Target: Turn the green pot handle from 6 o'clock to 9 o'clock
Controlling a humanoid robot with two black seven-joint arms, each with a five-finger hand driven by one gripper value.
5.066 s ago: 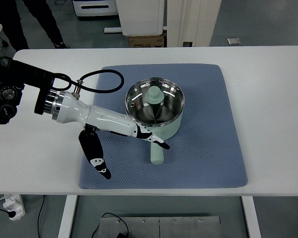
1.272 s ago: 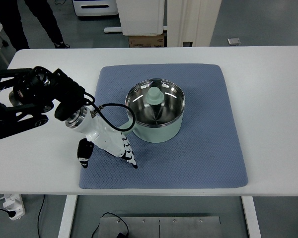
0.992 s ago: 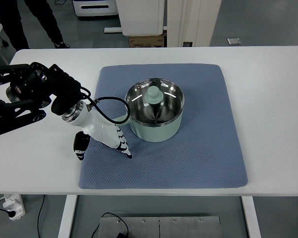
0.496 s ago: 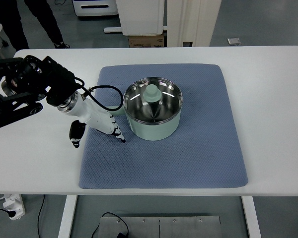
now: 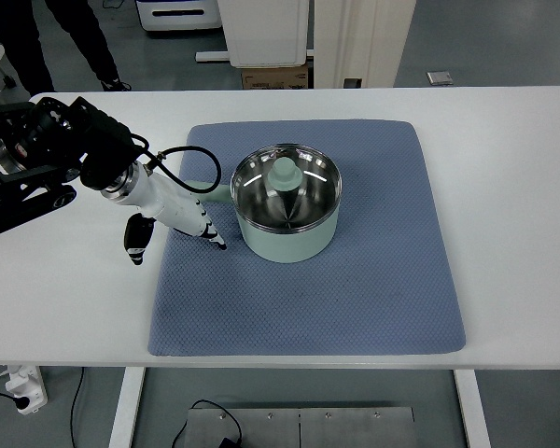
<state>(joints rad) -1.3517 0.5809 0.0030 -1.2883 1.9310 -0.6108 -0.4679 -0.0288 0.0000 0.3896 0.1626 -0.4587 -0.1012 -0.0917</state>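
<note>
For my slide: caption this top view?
Left hand beside green pot on blue mat, handle pointing left.

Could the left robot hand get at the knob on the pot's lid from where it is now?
Probably yes. The left robot hand sits just left of the green pot, and the lid knob stands bare on top, with nothing over or around it.
</note>
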